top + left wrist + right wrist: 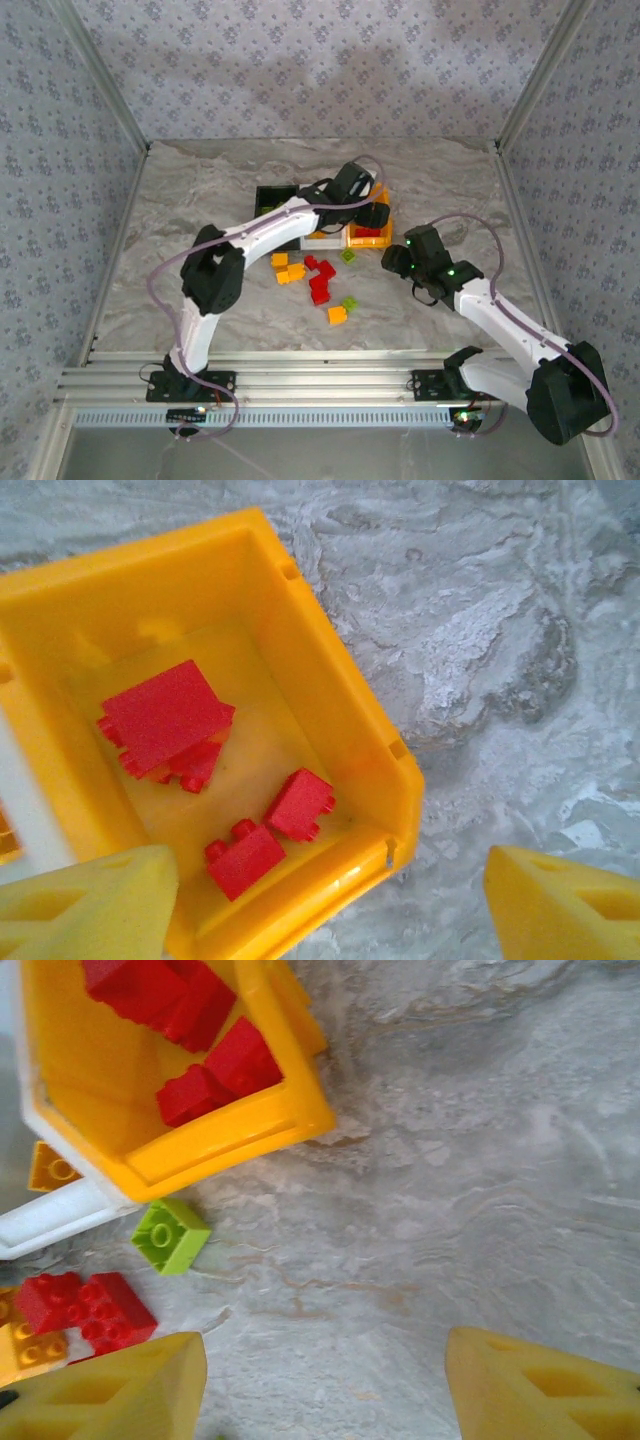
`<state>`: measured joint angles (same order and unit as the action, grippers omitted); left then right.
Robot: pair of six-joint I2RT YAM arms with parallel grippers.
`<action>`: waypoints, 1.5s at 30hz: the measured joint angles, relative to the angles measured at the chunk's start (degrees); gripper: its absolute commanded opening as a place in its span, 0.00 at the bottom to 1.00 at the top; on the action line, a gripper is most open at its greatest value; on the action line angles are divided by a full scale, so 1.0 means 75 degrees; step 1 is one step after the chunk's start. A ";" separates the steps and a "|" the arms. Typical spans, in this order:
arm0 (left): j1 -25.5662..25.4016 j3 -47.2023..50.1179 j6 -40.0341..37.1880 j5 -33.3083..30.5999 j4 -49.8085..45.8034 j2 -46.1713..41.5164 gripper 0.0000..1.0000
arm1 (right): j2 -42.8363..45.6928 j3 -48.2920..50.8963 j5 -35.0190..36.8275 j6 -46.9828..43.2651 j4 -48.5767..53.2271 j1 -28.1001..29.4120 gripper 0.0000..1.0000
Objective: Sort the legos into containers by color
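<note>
The orange-yellow bin [368, 238] [330, 710] [240, 1132] holds several red legos [165, 720] [200, 1065]. My left gripper [373, 212] [330, 920] hangs open over this bin's near corner, nothing between its fingers. The white bin [322, 241] [50, 1222] stands beside it and the black bin [272, 199] further left, partly behind the left arm. Loose legos lie in front: red ones [320, 281] [90, 1310], orange ones [289, 270], a lime green one [348, 256] [170, 1235]. My right gripper [396, 259] [325, 1390] is open above bare table, right of these bricks.
Another green brick [349, 303] and an orange one [338, 316] lie nearer the front. An orange brick [55, 1168] sits by the white bin's wall. Patterned walls enclose the marble table [200, 190] on three sides.
</note>
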<state>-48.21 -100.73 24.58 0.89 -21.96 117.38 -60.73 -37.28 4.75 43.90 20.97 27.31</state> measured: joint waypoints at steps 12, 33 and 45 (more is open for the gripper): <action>-0.0003 0.5275 0.0650 -0.0280 0.1329 -0.5896 0.99 | -0.1813 -0.0723 -0.0370 -0.0647 -0.0679 0.2090 0.67; -0.0009 0.9218 0.2267 -0.2002 -0.0329 -1.1051 1.00 | -0.4986 -0.2632 -0.0259 -0.0863 -0.0723 0.3762 0.62; -0.0009 0.9486 0.2425 -0.2107 -0.0548 -1.1135 1.00 | -0.5432 -0.2908 -0.0093 -0.0938 -0.0294 0.3853 0.52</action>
<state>-48.27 -29.58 42.76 -14.92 -26.06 33.87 -101.47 -59.09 4.05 36.86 18.76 56.21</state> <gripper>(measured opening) 0.997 0.562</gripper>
